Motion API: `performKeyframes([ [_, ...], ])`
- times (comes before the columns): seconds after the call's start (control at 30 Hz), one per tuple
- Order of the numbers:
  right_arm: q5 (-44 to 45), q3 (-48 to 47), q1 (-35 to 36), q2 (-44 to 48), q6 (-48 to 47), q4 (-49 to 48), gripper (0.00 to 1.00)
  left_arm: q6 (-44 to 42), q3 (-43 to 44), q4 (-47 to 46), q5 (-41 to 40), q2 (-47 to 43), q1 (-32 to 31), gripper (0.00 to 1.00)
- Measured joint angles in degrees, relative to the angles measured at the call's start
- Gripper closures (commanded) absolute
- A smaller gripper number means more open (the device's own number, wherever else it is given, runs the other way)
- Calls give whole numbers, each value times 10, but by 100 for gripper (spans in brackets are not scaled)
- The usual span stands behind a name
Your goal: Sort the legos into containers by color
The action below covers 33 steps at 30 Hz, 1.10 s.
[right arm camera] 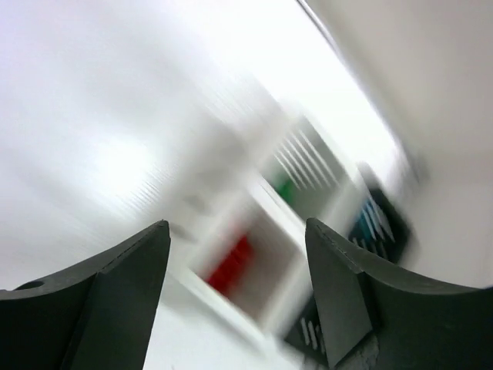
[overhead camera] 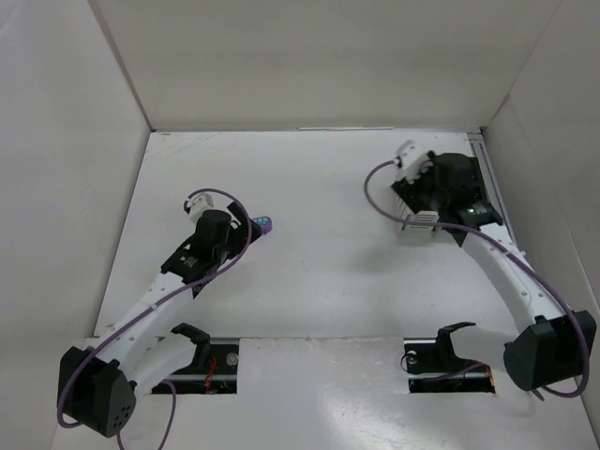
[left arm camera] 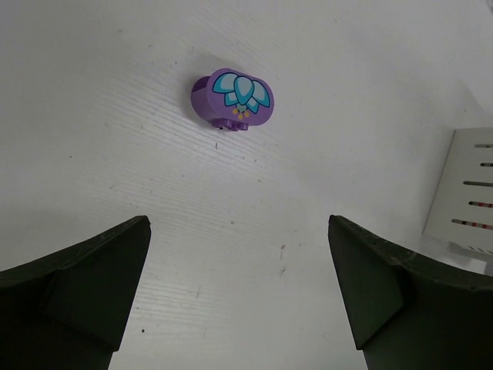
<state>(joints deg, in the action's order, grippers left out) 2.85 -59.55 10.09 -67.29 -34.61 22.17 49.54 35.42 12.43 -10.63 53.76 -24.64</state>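
Over on the left, the left end effector (left arm camera: 237, 223) hangs low over the tabletop (overhead camera: 328, 281) with its jaws spread wide and nothing between them. Just ahead of it lies a purple brick (left arm camera: 233, 100), a rounded piece with a teal petal print on its upper face, alone on the bare white surface and clear of both fingers (left arm camera: 85, 285). From above, that brick (overhead camera: 265, 226) sits a little left of the tabletop's middle, just beyond the tip of the left arm.

The bins are at the far right. The white bin (overhead camera: 415, 223) pokes out from under the right arm's wrist, and its slatted wall also shows at the right edge of the left wrist view. The right end effector (right arm camera: 235, 227) hovers over it, jaws well apart and holding nothing. Its camera view is smeared, but you can make out a red brick (right arm camera: 231, 266) in a nearer compartment of the white bin and a green brick (right arm camera: 285, 186) in one farther back. The black bin (right arm camera: 377, 223) stands right against the white one on its far side, with something teal (right arm camera: 371, 214) inside; how many pieces it is, I cannot tell through the blur.
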Motion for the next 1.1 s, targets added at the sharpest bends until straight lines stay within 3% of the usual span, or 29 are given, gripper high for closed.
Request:
performKeyframes([
  [0.13, -105, -21, 159, -70, -68, -63, 24, 9, 0, 25, -10, -57, 0, 1],
  [0.2, -150, -64, 238, -167, -96, -88, 24, 17, 0, 43, -19, -91, 0, 1],
  [0.4, -219, -204, 344, -421, -151, -120, 20, 36, 0, 91, -39, -170, 0, 1],
  [0.6, -268, -324, 360, -564, -173, -123, 17, 48, 0, 127, -54, -200, 0, 1],
  [0.93, -306, -487, 354, -676, -190, -98, 18, 58, 0, 150, -77, -201, 2, 1],
  [1.1, -335, -502, 353, -705, -190, -85, 19, 59, 0, 157, -79, -198, 4, 1],
])
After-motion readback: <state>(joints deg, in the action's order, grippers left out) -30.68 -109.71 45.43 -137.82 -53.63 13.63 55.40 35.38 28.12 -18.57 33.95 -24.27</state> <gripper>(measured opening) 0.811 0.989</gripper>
